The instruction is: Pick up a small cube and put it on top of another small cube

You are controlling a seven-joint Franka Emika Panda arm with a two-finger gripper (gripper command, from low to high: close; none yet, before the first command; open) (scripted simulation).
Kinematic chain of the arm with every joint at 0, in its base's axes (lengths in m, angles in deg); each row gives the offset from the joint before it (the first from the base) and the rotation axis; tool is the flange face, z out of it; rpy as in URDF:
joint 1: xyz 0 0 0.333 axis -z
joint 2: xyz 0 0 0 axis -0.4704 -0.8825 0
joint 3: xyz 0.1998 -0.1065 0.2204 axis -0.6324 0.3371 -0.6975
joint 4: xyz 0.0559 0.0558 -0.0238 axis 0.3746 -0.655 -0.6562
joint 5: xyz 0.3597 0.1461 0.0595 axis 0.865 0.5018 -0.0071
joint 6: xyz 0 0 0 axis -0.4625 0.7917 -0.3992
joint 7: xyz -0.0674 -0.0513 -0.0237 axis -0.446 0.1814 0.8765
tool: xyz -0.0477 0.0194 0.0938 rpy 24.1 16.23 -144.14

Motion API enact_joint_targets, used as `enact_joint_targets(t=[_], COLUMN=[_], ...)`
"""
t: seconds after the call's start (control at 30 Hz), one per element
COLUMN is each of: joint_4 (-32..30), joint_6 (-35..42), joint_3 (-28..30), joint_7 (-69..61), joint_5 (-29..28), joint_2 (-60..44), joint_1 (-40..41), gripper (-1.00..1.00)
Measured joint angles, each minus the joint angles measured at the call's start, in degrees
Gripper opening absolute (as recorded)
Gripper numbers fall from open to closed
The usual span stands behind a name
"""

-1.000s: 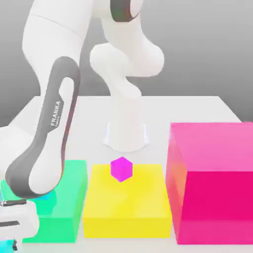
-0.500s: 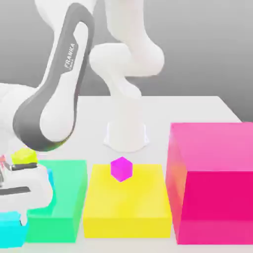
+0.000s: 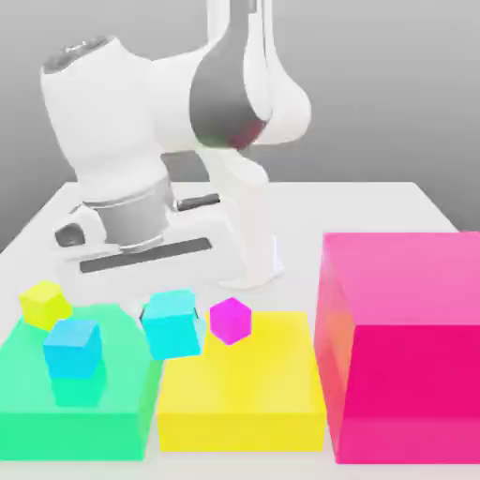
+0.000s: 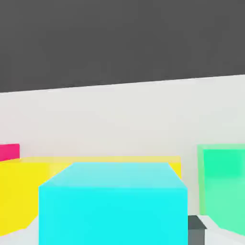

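Observation:
A small cyan cube hangs in the air under my hand, and my gripper is shut on it. It hovers over the seam between the green block and the yellow block, just to the exterior view's left of the small magenta cube. The magenta cube rests on the yellow block's top. In the hand view the held cyan cube sits close up, with a dark fingertip beside it. A second cyan cube lies on the green block.
A small yellow cube sits at the green block's far corner. A huge pink block stands tall at the exterior view's right, next to the yellow block. The arm's white base rises behind the blocks on the white table.
The arm has swung up from the exterior view's lower left and to the right, carrying the cyan cube to beside the magenta cube. The second cyan cube and yellow cube are uncovered.

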Motion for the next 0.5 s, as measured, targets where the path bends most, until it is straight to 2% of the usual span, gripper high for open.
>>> enact_joint_targets(t=[0.37,0.5], joint_4=[-17.87,-21.98], joint_6=[2.32,-3.59], joint_3=[-14.04,-16.31], joint_7=[20.52,22.56], joint_5=[-9.91,-11.83], joint_2=[22.63,19.46], joint_1=[5.30,6.95], gripper=[-1.00,-1.00])
